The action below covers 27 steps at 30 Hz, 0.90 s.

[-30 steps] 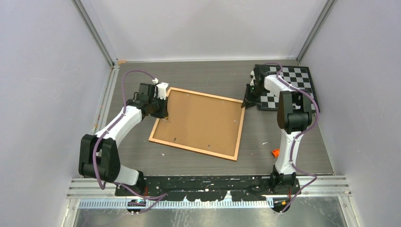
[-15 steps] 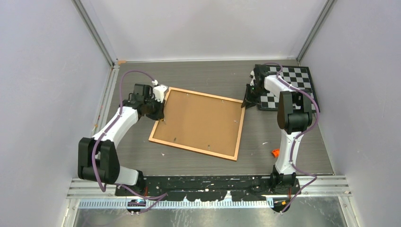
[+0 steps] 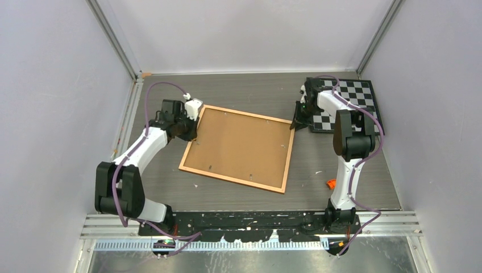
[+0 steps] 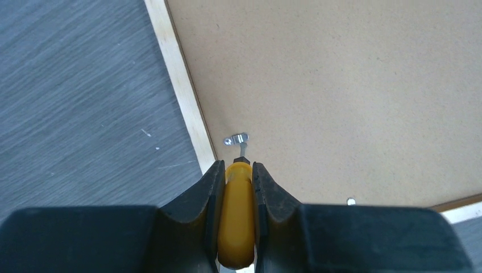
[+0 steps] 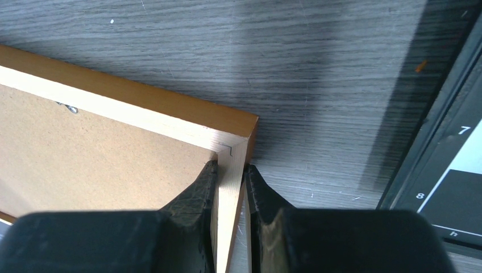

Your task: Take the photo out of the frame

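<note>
The frame (image 3: 239, 147) lies face down in the middle of the table, its brown fibreboard back up, orange-brown wooden border around it. The photo is hidden under the backing. My left gripper (image 3: 193, 134) is at the frame's left edge, shut on a yellow-handled screwdriver (image 4: 239, 213); its metal tip reaches a small silver clip (image 4: 235, 139) on the backing beside the rail. My right gripper (image 3: 295, 123) is shut on the frame's far right corner rail (image 5: 232, 182), one finger inside on the backing side, one outside.
A black-and-white checkerboard (image 3: 348, 105) lies at the back right, just behind the right gripper, and its dark edge shows in the right wrist view (image 5: 449, 170). A small orange bit (image 3: 329, 183) lies near the right arm's base. Grey walls enclose the table.
The left gripper has shifted slightly back along the frame's left edge with the screwdriver. The right gripper and the frame have not visibly moved.
</note>
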{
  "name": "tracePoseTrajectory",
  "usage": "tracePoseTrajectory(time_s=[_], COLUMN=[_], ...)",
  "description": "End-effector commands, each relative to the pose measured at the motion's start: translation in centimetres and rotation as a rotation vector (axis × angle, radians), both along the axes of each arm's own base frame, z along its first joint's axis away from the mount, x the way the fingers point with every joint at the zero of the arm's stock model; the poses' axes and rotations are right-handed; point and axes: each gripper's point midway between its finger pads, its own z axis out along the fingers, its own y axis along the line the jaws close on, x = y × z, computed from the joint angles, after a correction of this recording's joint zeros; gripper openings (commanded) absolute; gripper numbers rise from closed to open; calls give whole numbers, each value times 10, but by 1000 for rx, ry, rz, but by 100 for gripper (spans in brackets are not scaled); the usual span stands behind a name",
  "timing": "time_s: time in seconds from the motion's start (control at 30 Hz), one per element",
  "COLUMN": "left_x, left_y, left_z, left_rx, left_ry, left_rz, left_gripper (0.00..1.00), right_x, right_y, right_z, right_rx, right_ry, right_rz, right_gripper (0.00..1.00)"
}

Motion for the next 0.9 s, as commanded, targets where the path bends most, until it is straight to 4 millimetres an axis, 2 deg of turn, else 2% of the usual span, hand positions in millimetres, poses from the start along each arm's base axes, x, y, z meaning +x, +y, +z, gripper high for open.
tracePoseTrajectory(time_s=[0.0,0.2,0.23,0.27,0.37,0.4,0.5,0.63,0.7,0.87], left_x=[22,24,23,21,15,14,14,16,18,25], left_y=[16,7,4,0,-9,-11,-5,12,20,20], left_z=[-6,0,2,6,21,24,31,34,32,32], left_rx=[90,40,25,5,-50,-57,-41,28,67,70], left_ry=[-54,-41,-40,-42,-53,-51,-56,-77,-87,-103], left_rz=[35,36,27,12,-17,-18,15,66,81,83], left_gripper=[0,0,0,0,0,0,0,0,0,0], right_x=[8,8,8,7,6,4,-3,-20,-27,-41], right_y=[1,4,5,5,7,6,6,5,4,7], right_z=[8,7,8,10,19,22,29,28,27,24], right_rx=[-24,-21,-17,-14,-5,-6,-4,2,-2,11], right_ry=[-63,-62,-63,-62,-74,-78,-82,-52,-37,-7], right_rz=[33,42,46,51,57,57,52,44,41,48], right_gripper=[1,1,3,9,38,44,47,51,57,59])
